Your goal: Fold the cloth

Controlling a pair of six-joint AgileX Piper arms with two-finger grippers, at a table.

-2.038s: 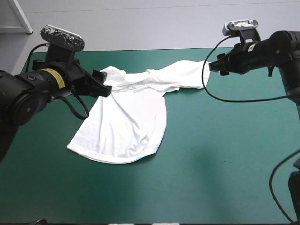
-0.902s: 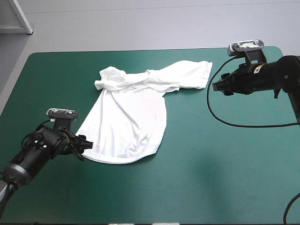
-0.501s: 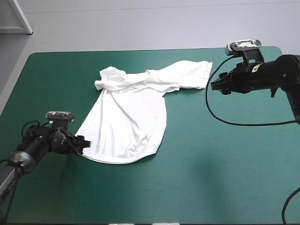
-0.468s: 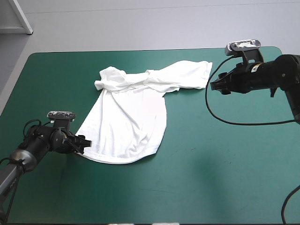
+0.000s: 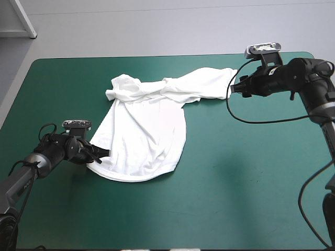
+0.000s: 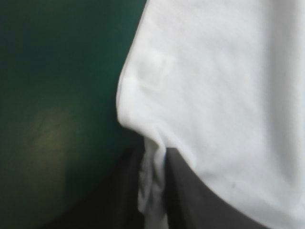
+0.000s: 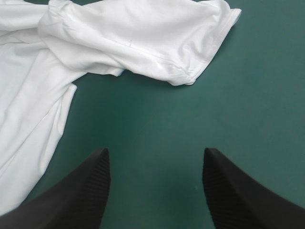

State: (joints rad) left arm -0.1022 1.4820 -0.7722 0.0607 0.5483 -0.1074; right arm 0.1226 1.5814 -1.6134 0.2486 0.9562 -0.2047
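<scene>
Seen from the high view, the white T-shirt [image 5: 146,125] is spread loosely on the far left part of the table [image 5: 235,183], its top bunched toward the far edge. The left gripper [image 5: 103,153] is set low at the hem's near left corner. The right gripper [image 5: 234,87] is held just beside the end of the right sleeve [image 5: 217,81]. The teal-green cover [image 5: 251,157] is shown bare around the garment, and pale grey floor [image 5: 157,26] is seen beyond the far edge.

In the left wrist view, the left gripper [image 6: 153,155] is pressed all but together on a pinched fold of the T-shirt [image 6: 228,95], whose cloth shows between the fingertips; the cover [image 6: 57,71] lies beside it.

In the right wrist view, the right gripper [image 7: 156,152] is spread wide, its black fingers [image 7: 81,200] holding nothing. A strip of bare cover [image 7: 157,109] is left between them and the sleeve [image 7: 190,33] ahead.
</scene>
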